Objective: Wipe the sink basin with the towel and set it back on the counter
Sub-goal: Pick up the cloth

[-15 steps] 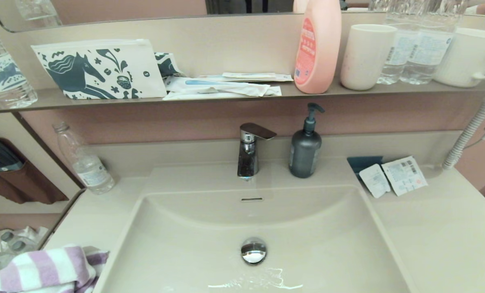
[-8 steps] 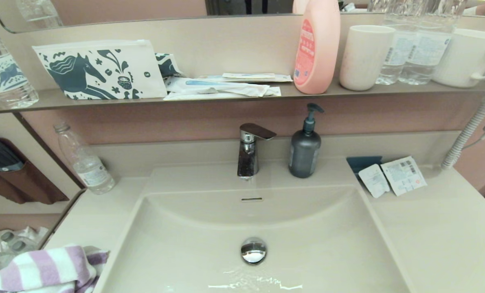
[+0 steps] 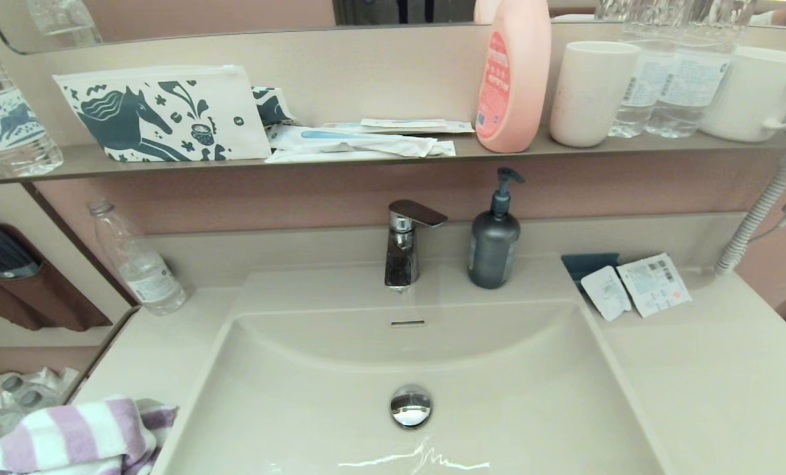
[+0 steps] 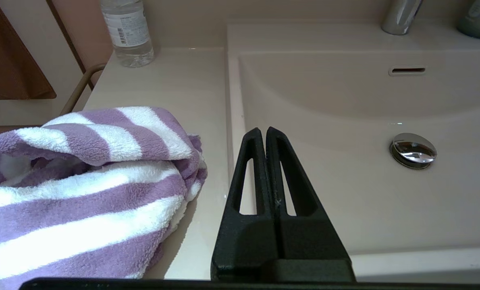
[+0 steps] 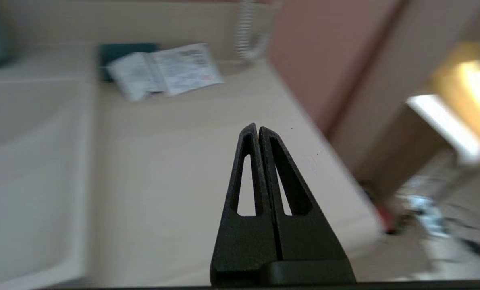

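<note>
The purple and white striped towel [image 3: 69,439] lies bunched on the counter [image 3: 162,343] at the basin's near left corner, seen large in the left wrist view too [image 4: 82,185]. The beige sink basin [image 3: 498,396] holds a chrome drain plug [image 3: 410,406] and an overflow slot [image 3: 408,323], with a thin streak of water near its front. My left gripper [image 4: 265,131] is shut and empty, hovering over the basin's left rim, just right of the towel without touching it. My right gripper [image 5: 257,128] is shut and empty above the counter [image 5: 175,161] right of the basin. Neither gripper shows in the head view.
A faucet [image 3: 402,247] and dark soap pump [image 3: 495,241] stand behind the basin. A clear bottle [image 3: 135,260] stands at the back left. Paper sachets [image 3: 637,287] lie at the back right. The shelf above carries a horse-print pouch [image 3: 162,112], pink bottle [image 3: 515,72], cups and bottles.
The water streak at the basin's front has thinned and shifted slightly. The towel and everything on the counter lie as before.
</note>
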Motion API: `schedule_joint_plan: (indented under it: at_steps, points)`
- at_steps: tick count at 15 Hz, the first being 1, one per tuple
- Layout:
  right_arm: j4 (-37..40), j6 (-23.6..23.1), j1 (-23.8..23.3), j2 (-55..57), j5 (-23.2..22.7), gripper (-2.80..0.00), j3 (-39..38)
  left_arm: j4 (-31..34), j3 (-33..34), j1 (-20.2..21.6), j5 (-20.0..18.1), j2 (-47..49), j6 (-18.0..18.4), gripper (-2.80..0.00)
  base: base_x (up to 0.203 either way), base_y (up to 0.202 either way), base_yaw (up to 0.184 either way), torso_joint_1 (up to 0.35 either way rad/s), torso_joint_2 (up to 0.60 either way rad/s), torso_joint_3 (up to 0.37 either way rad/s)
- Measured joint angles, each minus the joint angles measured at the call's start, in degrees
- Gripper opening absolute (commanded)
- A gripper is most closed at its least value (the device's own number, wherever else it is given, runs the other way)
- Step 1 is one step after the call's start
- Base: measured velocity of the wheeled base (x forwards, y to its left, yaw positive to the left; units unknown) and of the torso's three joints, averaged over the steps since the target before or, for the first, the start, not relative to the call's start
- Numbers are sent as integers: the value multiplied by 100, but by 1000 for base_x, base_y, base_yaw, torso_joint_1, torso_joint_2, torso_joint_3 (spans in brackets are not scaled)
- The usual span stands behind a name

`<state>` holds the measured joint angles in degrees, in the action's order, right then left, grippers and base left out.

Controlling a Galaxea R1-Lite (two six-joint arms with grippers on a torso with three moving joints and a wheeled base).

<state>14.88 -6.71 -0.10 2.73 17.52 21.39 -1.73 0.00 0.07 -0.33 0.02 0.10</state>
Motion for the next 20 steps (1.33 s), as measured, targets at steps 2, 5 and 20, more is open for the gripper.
schedule_joint_plan:
  at_steps: [2,5,20]
  points:
    - [9,744,0,-165,-830,-280,-293,1,0,0,-2,0,1,-280,0,0,0,0,0,0]
    - [-289,820,0,-257,-1320,-280,-937,1,0,0,-4,0,0,-280,0,0,0,0,0,0]
    - [-1470,578,0,-278,-1850,-280,-2139,0,0,0,0,0,1,-280,0,0,0,0,0,0]
